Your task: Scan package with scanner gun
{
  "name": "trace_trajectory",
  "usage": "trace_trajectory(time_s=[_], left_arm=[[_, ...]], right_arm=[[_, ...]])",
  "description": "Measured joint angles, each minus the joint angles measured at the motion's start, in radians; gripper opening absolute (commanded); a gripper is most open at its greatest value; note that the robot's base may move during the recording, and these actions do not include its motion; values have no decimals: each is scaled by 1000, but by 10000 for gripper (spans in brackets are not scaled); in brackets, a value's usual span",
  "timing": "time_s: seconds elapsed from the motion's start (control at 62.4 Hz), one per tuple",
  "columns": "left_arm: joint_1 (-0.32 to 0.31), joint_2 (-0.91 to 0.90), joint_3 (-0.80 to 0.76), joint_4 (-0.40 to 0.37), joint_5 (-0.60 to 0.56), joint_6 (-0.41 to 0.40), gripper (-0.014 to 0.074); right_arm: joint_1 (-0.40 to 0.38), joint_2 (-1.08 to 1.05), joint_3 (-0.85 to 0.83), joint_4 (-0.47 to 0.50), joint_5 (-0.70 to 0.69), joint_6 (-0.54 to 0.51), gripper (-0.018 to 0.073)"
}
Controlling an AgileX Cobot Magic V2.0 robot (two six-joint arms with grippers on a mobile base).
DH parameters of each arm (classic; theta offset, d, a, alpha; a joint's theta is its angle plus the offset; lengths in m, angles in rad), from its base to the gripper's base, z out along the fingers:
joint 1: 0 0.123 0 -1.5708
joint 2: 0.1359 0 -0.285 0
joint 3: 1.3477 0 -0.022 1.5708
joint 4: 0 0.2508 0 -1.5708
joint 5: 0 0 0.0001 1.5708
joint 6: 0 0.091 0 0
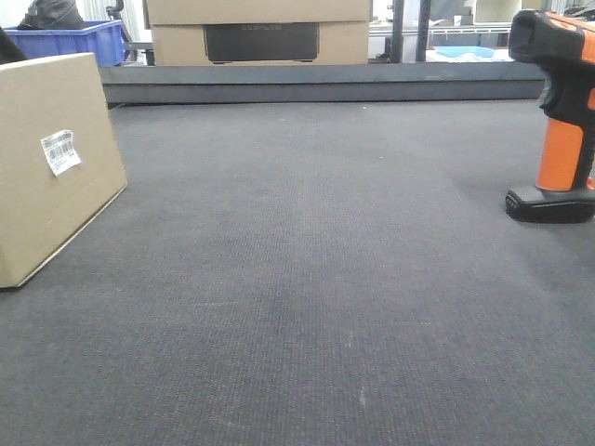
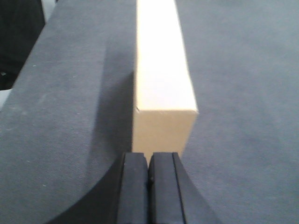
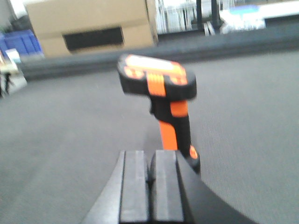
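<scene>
The package (image 1: 51, 172), a tan cardboard box with a white barcode label (image 1: 60, 151), stands on the dark mat at the far left. In the left wrist view its narrow top (image 2: 161, 70) runs straight ahead of my left gripper (image 2: 149, 158), which is shut and empty just short of the box's near end. At the right edge the scanner gun (image 1: 562, 111) stands upright on its black base, black head on an orange handle. It appears blurred (image 3: 163, 98) just beyond my right gripper (image 3: 152, 156), which is shut with nothing in it.
A larger cardboard box with a dark panel (image 1: 260, 32) stands behind a raised dark ledge (image 1: 325, 82) at the back. A blue bin (image 1: 74, 39) is at the back left. The grey mat (image 1: 307, 279) spreads between package and scanner.
</scene>
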Motion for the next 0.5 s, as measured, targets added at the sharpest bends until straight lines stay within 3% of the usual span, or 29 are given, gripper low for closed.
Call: trace_trajectory(time_s=[0.224, 0.496], left_arm=[[0, -233, 66, 3, 0, 11, -91], [0, -480, 70, 64, 2, 13, -91]], right_arm=[[0, -229, 0, 0, 153, 0, -168], [0, -264, -114, -62, 418, 0, -168]])
